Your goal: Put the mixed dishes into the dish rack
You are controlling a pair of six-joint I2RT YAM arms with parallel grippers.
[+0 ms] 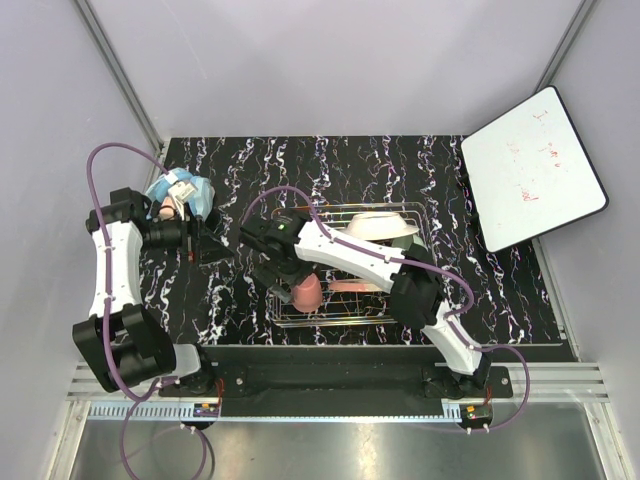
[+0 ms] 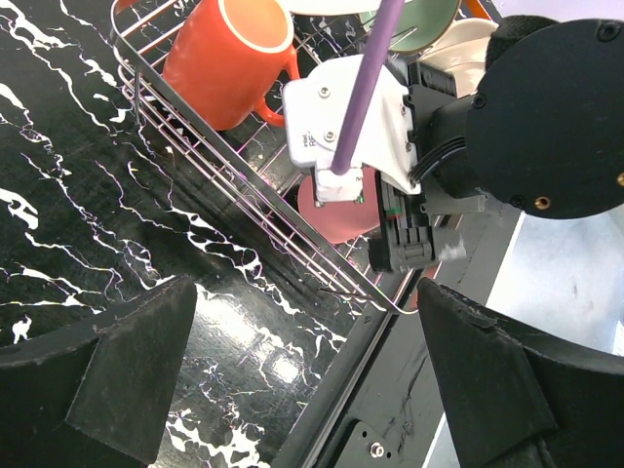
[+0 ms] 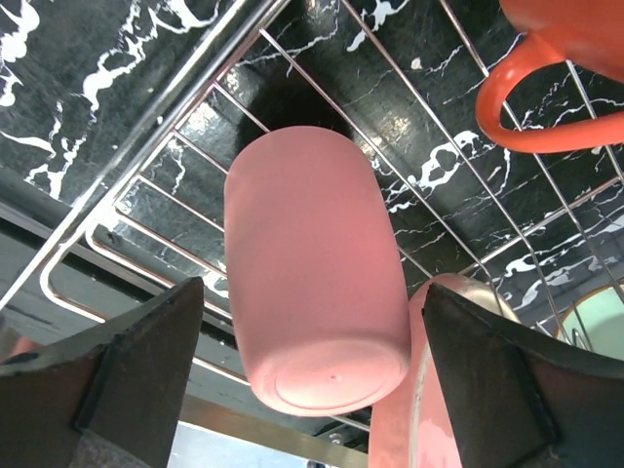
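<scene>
The dish rack (image 1: pixel 400 316) holds the pink cup (image 1: pixel 308 292), lying on its side at the near left corner, with the salmon-pink plate (image 1: pixel 352 285) beside it and a white plate (image 1: pixel 380 224) at the back. My right gripper (image 1: pixel 283 272) hangs over the cup. In the right wrist view its jaws (image 3: pixel 312 380) are open, one on each side of the pink cup (image 3: pixel 312 273), with gaps on both sides. The orange-red mug (image 2: pixel 229 58), pale green bowl (image 2: pixel 419 24) and rack rim (image 2: pixel 244 185) show in the left wrist view. My left gripper (image 2: pixel 312 380) is open and empty over the table, left of the rack.
The light blue bundle (image 1: pixel 180 192) sits behind my left gripper (image 1: pixel 213 247). The white board with red scribbles (image 1: pixel 530 165) leans at the back right. The mug's handle (image 3: pixel 546 97) and the salmon plate's rim (image 3: pixel 419 390) lie close to my right fingers.
</scene>
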